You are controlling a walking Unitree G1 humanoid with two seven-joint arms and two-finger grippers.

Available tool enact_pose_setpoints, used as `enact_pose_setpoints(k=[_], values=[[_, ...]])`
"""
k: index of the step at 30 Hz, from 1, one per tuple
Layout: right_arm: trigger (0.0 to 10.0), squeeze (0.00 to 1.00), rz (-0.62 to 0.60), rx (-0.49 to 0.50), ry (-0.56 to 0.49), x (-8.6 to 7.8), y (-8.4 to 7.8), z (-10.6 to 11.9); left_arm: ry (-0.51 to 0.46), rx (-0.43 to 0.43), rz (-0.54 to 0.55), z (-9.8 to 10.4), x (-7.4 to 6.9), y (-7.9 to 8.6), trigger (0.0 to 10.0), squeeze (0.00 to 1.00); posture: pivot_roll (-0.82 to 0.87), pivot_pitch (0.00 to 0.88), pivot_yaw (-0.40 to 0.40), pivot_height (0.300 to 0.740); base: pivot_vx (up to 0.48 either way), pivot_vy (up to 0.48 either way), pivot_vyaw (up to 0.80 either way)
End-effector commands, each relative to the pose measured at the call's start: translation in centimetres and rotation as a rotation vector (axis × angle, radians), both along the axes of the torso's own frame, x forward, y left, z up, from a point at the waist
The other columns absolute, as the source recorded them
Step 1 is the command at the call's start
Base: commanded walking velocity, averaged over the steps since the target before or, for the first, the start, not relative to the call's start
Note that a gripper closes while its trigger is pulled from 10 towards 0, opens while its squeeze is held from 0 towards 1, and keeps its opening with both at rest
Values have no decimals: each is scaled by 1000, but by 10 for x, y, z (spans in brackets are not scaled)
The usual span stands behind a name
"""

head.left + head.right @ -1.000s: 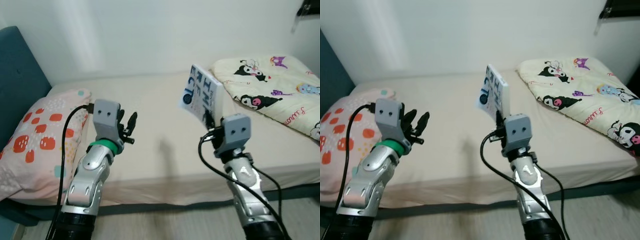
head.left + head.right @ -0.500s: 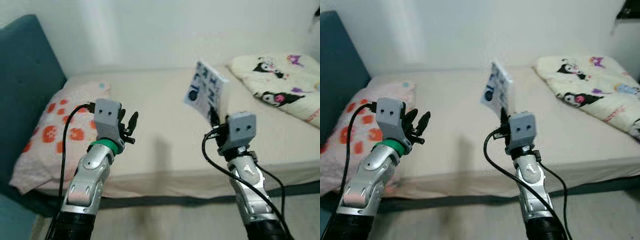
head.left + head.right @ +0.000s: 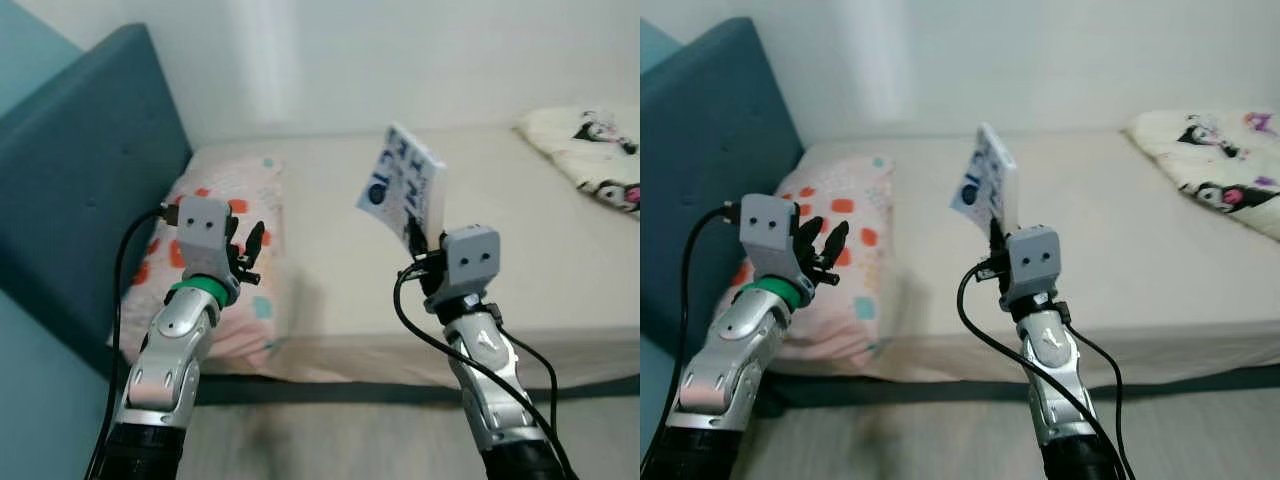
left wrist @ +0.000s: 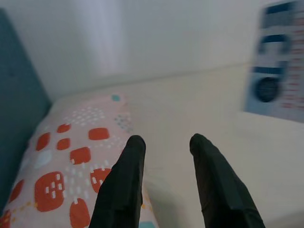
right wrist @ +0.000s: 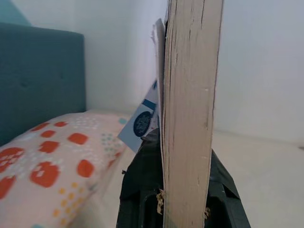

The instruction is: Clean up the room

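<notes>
The camera view has swung toward the robot's left since a moment ago: the teal headboard (image 3: pixel 90 190) now takes up much of the left side, and the cartoon-print blanket (image 3: pixel 590 150) has slid to the far right edge. The things themselves have not moved; the robot is turning.

The bed (image 3: pixel 520 250) stretches across the frame under a plain beige sheet. A pink pillow (image 3: pixel 840 260) with red and teal spots lies at the head end, against the headboard.

The right pincer (image 3: pixel 418 240) stays clamped on a book (image 3: pixel 402 190), holding it upright in the air above the bed's near half, well clear of the sheet. The right wrist view looks along the book's page edge, with the black fingers pressed to either side.

The left pincer (image 4: pixel 164 147) hovers over the pillow's edge, fingers apart and holding nothing.

The turn suggests the robot is carrying the book away from the bed to find somewhere to put it; no such place is in view yet.
</notes>
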State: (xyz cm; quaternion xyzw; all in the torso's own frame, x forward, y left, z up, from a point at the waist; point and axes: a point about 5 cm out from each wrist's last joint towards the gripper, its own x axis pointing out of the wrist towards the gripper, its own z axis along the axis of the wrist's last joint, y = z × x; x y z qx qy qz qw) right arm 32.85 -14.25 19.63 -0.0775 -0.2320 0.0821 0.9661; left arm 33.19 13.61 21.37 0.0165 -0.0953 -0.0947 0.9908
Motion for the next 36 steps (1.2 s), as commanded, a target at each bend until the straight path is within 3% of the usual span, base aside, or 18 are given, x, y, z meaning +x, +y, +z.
enact_pose_setpoints(k=[1,10,36], values=[[10000,0,8,6,-39,-2,1,7,-1,10,-1,-3,-1,1,10000,0,-114,47,134,722,0,-266,0],[10000,0,8,7,-38,-2,2,6,-10,13,-17,-2,-2,-1,10000,0,-114,53,138,722,78,-323,0],[10000,0,13,26,-28,-3,2,4,-16,10,-35,-1,-3,-5,10000,0,-118,59,141,722,449,0,0]])
